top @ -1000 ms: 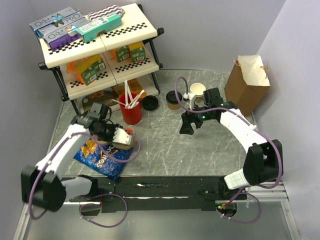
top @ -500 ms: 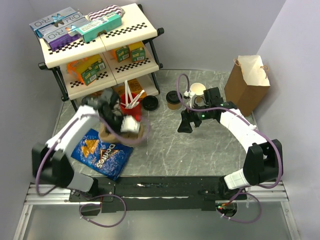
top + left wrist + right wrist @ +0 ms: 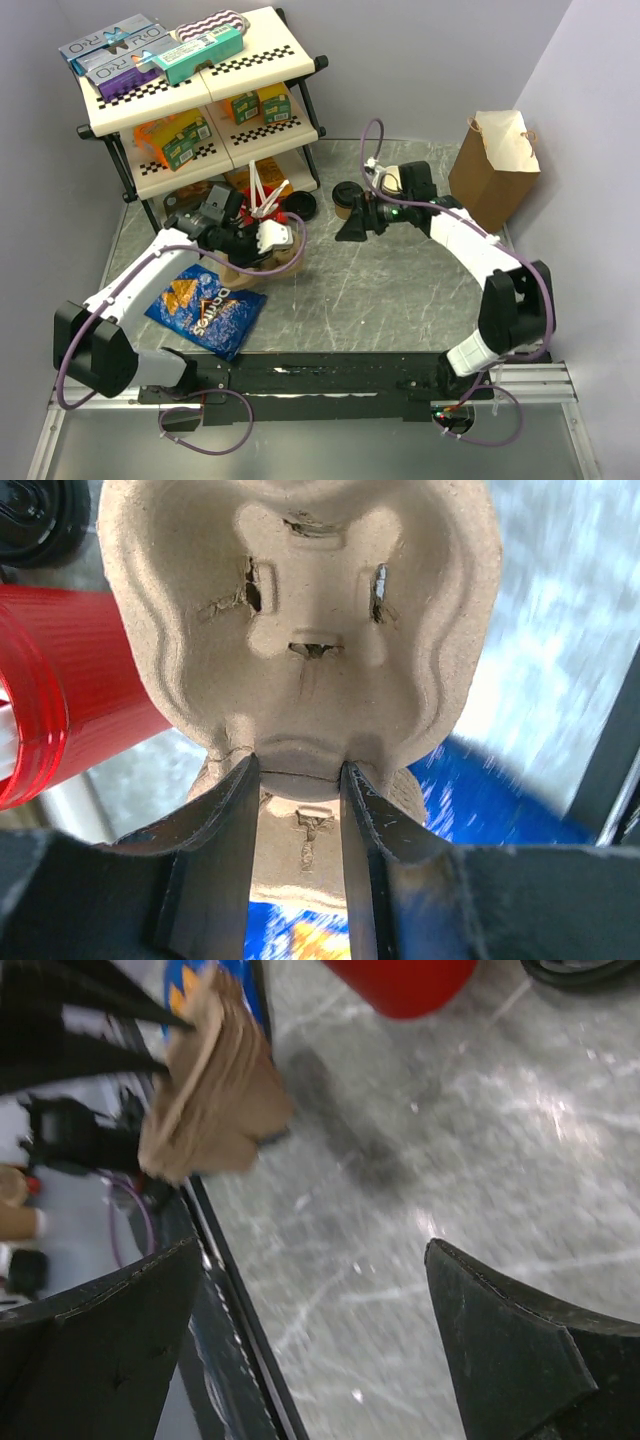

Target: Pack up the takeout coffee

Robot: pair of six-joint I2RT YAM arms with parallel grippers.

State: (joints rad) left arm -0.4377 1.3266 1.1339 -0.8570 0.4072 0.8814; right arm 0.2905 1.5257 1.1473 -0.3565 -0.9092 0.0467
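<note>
Both arms have closed in toward the middle since the earlier frame: the right pincer [image 3: 352, 228] has swung left, away from the paper bag [image 3: 495, 155], and the left pincer [image 3: 262, 238] has carried its pulp carrier [image 3: 285, 262] inward past the red cup [image 3: 277, 216]. What matters now is where the takeout coffee [image 3: 346, 195] stands relative to the right pincer. It is upright on the surface [image 3: 400, 300], long axis vertical, black lid on top, and just beside the pincer on its far side, toward the shelf. The right arm is plainly the nearer one. The left is well apart from the cup and busy besides, its jaws clamped on the carrier's narrow middle. The right pincer [image 3: 315, 1260] stands spread as wide as it goes with nothing between its fingers. Its own camera looks past them to bare surface, the red cup and the far carrier, with no coffee in sight, so the jaws seem aimed to the near left and not at the cup. I judge the reach calls for turning the opening back toward the shelf so the fingers straddle the cup's tan wall below the lid, level with the surface
</note>
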